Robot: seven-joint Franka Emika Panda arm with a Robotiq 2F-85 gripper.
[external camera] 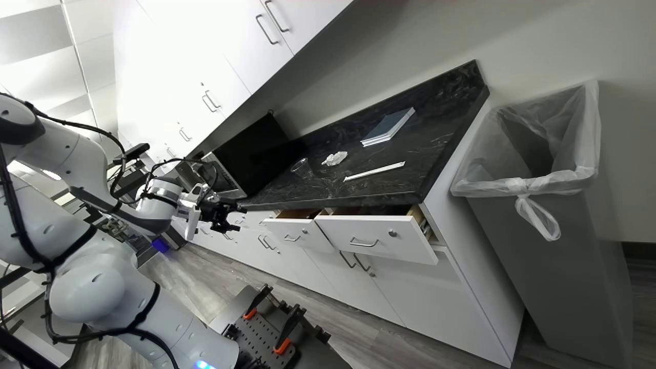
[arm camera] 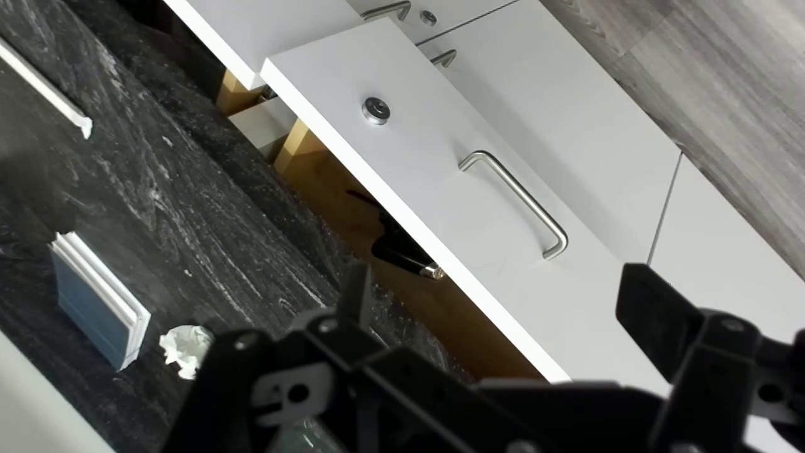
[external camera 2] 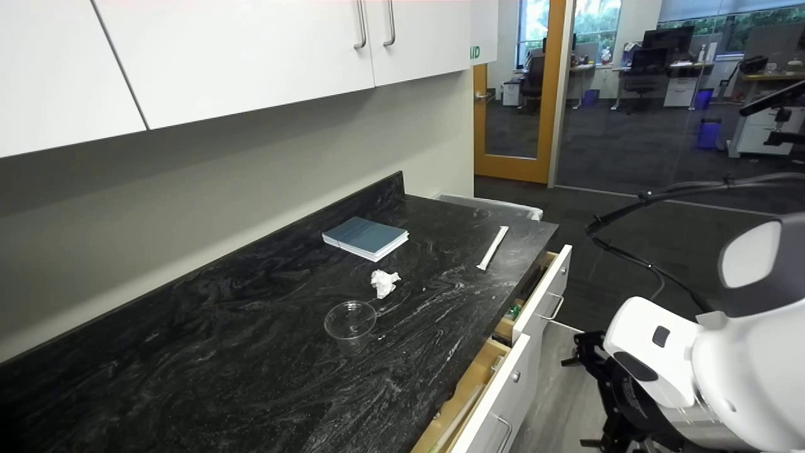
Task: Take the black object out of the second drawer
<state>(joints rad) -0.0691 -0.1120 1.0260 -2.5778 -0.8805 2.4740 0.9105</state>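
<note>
White-fronted, the second drawer stands partly pulled out, and I can see the black object lying on its wooden bottom, close behind the front. My gripper hangs outside, apart from the drawer, its jaws spread wide and free.

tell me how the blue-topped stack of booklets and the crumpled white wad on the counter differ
Color: the booklet stack has a blue top and white edges; the white wad shows only white.
Shape: the booklet stack is flat and straight-edged; the white wad is crumpled and irregular.
Size: the booklet stack is clearly larger than the white wad.
Both lie on the dark countertop.
</note>
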